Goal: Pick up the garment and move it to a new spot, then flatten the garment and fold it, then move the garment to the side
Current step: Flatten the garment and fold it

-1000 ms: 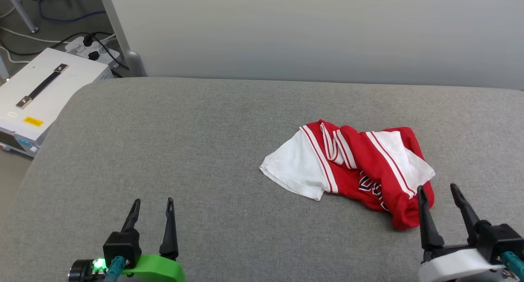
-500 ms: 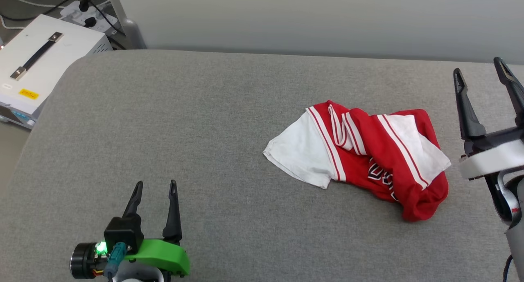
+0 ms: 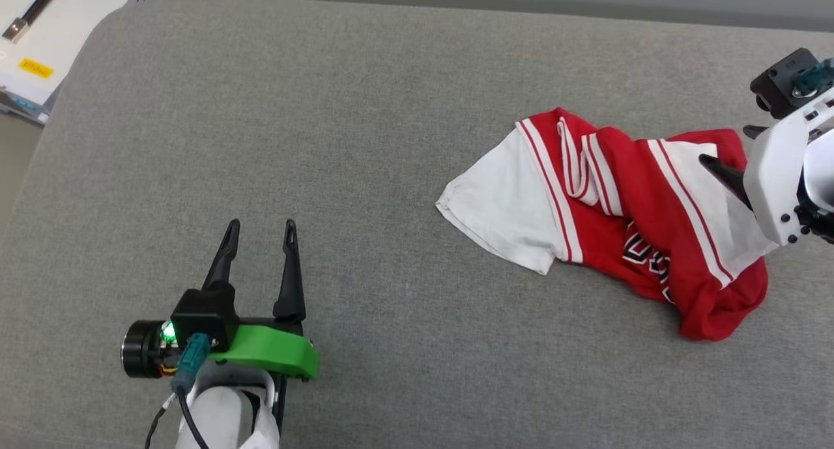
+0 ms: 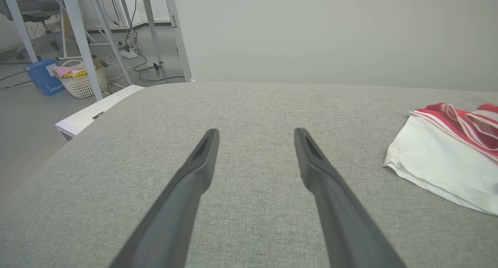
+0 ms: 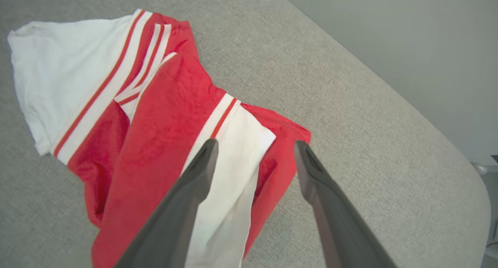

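Nearest to the robot, the left claw (image 3: 261, 224) hovers over the bare grey bench (image 3: 391, 143), released, with its two dark fingers wide apart and pointing up the head view. In its own wrist view the left claw (image 4: 255, 132) has only bench cloth between the fingers. A second ago the right claw stood at the lower right of the head view, fingers up, beside the near corner of the garment. Now the right claw (image 3: 724, 144) comes in from the right edge, turned so that its fingers point left above the right part of the garment (image 3: 651, 221). It is also released. In the right wrist view the right claw (image 5: 255, 143) spreads its fingers over a white sleeve and the red edge beside it; I cannot tell if they touch the cloth. The whole head picture has shifted since then, so the camera has moved. The garment itself lies in the same crumpled shape, on the right half of the bench, well apart from the left claw. I count one garment with two white sleeves showing, and two claws with two fingers each. Farther away, off the left corner of the bench, stands one white box (image 3: 39, 38).
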Tool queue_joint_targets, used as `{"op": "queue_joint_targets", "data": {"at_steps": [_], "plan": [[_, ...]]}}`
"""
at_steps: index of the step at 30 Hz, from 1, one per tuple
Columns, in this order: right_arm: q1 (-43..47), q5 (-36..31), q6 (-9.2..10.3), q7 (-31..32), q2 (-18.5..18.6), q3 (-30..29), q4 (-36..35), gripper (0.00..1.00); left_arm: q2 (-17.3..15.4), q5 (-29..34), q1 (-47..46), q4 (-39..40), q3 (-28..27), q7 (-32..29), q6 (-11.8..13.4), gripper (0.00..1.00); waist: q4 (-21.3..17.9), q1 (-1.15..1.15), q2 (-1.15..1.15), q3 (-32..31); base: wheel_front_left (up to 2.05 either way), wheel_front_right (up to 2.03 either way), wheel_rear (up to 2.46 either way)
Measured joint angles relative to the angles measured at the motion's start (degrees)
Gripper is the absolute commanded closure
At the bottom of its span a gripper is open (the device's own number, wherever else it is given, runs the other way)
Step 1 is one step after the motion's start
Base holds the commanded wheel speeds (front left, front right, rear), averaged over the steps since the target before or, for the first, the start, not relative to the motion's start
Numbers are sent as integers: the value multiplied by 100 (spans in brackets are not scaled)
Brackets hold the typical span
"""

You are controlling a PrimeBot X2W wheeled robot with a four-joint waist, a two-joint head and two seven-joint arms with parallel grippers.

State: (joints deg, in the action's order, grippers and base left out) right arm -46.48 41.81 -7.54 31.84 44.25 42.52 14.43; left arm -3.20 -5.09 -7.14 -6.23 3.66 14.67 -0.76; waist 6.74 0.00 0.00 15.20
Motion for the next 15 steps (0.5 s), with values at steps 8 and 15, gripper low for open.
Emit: {"op": "queue_joint_targets", "data": {"at_steps": [8,15], "plan": [[-541,438,0,869,-41,1010,445,0,7,-153,-282,25,218,0,82,0,224,1,0,575,0,0,0],[-656,588,9,413,69,1512,647,100,10,-213,-352,-45,299,0,175,0,428,0,0,800,0,0,0]]}}
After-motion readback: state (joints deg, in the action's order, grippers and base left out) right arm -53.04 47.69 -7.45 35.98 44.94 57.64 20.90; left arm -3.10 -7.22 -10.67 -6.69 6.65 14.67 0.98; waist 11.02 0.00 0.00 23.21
